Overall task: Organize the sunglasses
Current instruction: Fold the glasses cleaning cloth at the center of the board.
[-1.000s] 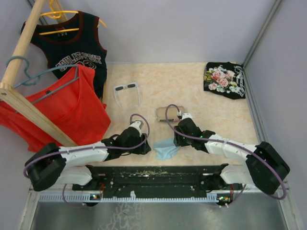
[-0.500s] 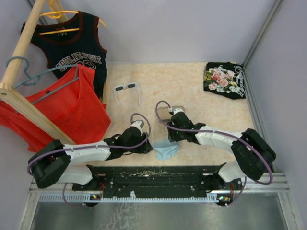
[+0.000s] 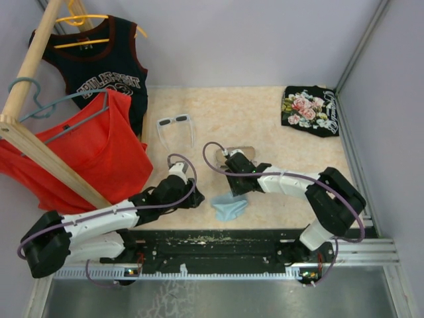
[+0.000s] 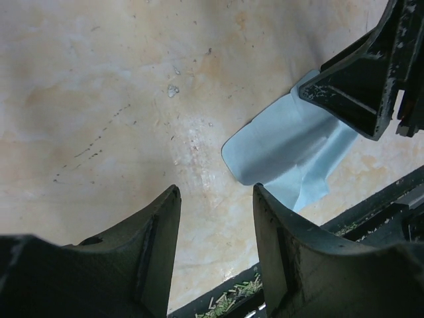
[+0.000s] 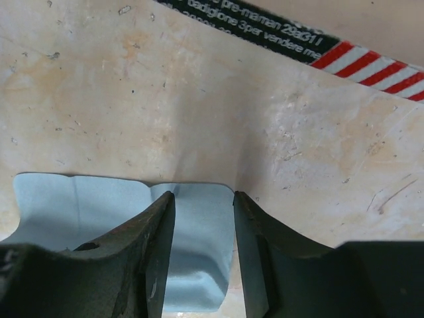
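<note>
Your right gripper (image 5: 202,197) hangs half-open over the light-blue cloth (image 5: 79,199); your left gripper (image 4: 215,192), also half-open, holds nothing. The striped case (image 5: 371,59) reads, in part, "pre-maman" and "3per vendere".

right claw (image 5: 202,199): swung left, now over cloth (image 3: 230,209) edge | left claw (image 4: 215,199): lifted a little

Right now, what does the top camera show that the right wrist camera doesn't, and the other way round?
Only the top camera: the white sunglasses lying with arms unfolded near the hanging red top, plus the left claw. Only the right wrist camera: the small print and red-and-white stripes along the case, and the open gap of the right claw. Both: the light-blue cloth lying on the table, with the right claw over it.
</note>
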`<action>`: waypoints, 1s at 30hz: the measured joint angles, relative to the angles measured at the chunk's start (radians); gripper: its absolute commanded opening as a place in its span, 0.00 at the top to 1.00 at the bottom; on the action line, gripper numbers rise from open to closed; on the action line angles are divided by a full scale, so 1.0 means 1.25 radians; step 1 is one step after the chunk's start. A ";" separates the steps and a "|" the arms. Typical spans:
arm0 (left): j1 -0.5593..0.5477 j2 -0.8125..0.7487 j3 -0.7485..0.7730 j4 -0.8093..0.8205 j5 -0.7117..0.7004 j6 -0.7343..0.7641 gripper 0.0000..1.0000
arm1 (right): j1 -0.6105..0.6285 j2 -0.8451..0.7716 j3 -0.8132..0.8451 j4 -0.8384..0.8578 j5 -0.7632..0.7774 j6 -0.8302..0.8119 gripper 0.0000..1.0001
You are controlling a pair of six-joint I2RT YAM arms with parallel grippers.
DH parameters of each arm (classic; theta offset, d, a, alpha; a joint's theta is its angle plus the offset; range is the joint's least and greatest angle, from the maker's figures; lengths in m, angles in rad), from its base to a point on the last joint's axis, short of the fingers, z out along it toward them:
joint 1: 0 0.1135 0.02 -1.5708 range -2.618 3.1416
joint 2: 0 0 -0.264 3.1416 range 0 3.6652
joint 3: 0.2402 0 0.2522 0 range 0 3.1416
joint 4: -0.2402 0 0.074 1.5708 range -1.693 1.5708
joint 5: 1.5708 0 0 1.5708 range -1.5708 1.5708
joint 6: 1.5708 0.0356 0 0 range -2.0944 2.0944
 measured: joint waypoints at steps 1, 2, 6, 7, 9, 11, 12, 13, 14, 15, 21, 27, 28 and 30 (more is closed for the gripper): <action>0.000 -0.012 0.000 -0.009 -0.008 0.000 0.46 | 0.008 0.009 0.010 -0.009 0.010 -0.002 0.61; 0.000 -0.023 0.000 -0.017 -0.016 0.000 0.46 | 0.015 0.018 0.020 -0.017 0.020 -0.006 0.62; 0.000 -0.057 -0.001 -0.046 -0.037 0.000 0.46 | 0.041 0.043 0.047 -0.039 0.054 -0.009 0.67; 0.000 -0.064 -0.001 -0.051 -0.042 0.000 0.46 | 0.044 0.046 0.050 -0.042 0.059 -0.005 0.71; 0.000 -0.075 -0.002 -0.062 -0.049 0.000 0.46 | 0.048 0.046 0.050 -0.041 0.060 0.002 0.79; 0.000 -0.084 -0.004 -0.067 -0.054 -0.001 0.46 | 0.049 0.046 0.049 -0.038 0.062 0.010 0.87; 0.000 -0.088 -0.007 -0.070 -0.056 -0.002 0.46 | 0.050 0.045 0.046 -0.034 0.064 0.016 0.91; 0.000 -0.092 -0.010 -0.072 -0.057 -0.003 0.46 | 0.050 0.042 0.042 -0.029 0.067 0.022 0.97; 0.000 -0.095 -0.013 -0.076 -0.059 -0.005 0.45 | 0.050 0.039 0.036 -0.022 0.071 0.027 1.00; 0.000 -0.097 -0.016 -0.078 -0.060 -0.006 0.45 | 0.050 0.034 0.029 -0.014 0.076 0.033 1.00; 0.000 -0.100 -0.023 -0.073 -0.056 -0.005 0.41 | 0.048 0.016 0.002 0.015 0.096 0.073 1.00; 0.001 -0.066 -0.020 -0.037 -0.034 0.019 0.37 | 0.025 -0.026 -0.043 0.030 0.130 0.103 1.00; 0.005 -0.050 -0.013 -0.031 -0.027 0.027 0.37 | 0.018 -0.032 -0.051 0.031 0.135 0.107 1.00; 0.010 -0.016 0.003 -0.016 -0.015 0.038 0.38 | 0.006 -0.045 -0.063 0.033 0.143 0.113 1.00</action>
